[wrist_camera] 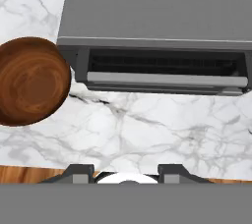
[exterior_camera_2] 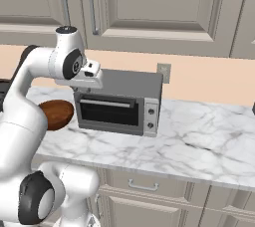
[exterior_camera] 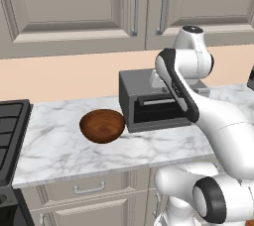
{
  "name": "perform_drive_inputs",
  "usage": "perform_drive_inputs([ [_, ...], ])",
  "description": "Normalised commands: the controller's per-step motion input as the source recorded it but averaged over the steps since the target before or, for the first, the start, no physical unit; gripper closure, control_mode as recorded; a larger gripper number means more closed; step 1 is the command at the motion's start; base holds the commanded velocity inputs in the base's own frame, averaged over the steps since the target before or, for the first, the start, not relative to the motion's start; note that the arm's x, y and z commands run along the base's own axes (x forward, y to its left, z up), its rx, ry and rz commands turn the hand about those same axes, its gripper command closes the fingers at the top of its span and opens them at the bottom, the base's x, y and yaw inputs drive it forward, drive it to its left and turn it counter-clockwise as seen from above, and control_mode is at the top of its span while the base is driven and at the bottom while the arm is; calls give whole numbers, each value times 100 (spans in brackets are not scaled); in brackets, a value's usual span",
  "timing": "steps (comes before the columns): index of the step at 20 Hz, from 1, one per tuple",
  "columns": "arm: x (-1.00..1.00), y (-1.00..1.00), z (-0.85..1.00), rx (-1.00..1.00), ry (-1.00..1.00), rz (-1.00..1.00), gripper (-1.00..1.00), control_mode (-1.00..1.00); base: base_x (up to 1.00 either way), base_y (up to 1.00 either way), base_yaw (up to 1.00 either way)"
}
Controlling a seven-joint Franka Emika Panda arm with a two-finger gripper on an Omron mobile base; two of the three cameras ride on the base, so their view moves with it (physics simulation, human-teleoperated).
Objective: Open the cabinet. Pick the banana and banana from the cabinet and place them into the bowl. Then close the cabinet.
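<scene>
The cabinet [exterior_camera: 74,7] hangs above the counter with both doors shut, its silver bar handles [exterior_camera: 135,7] meeting at the centre; it also appears as the cabinet [exterior_camera_2: 149,2]. The bananas are hidden behind the shut doors. On the marble stands the dark wooden bowl [exterior_camera: 102,125], left of the oven, with nothing in it; the bowl [exterior_camera_2: 56,114] is partly behind my arm, and the bowl [wrist_camera: 29,80] lies at the left of the hand view. My gripper [wrist_camera: 125,173] hovers over the counter in front of the oven, pointing down, fingertips apart with nothing between them.
A grey box oven [exterior_camera: 149,103] sits against the wall right of the bowl, oven [exterior_camera_2: 119,101]. A black stove [exterior_camera: 10,131] borders the counter on the left. A wall outlet [exterior_camera_2: 163,73] is behind the oven. Bare marble [exterior_camera_2: 209,136] stretches to the right.
</scene>
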Motion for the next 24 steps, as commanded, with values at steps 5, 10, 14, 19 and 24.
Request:
perform_drive_inputs([
  [5,-16,0,16,0,-16,0,-100,-100,0,0,0],
  [10,-44,0,38,0,-37,0,-100,-100,0,0,0],
  [14,-44,0,51,0,-47,0,-100,-100,0,0,0],
  [19,-49,0,54,0,-51,0,-100,-100,0,0,0],
  [24,-42,0,57,0,-51,0,-100,-100,0,0,0],
])
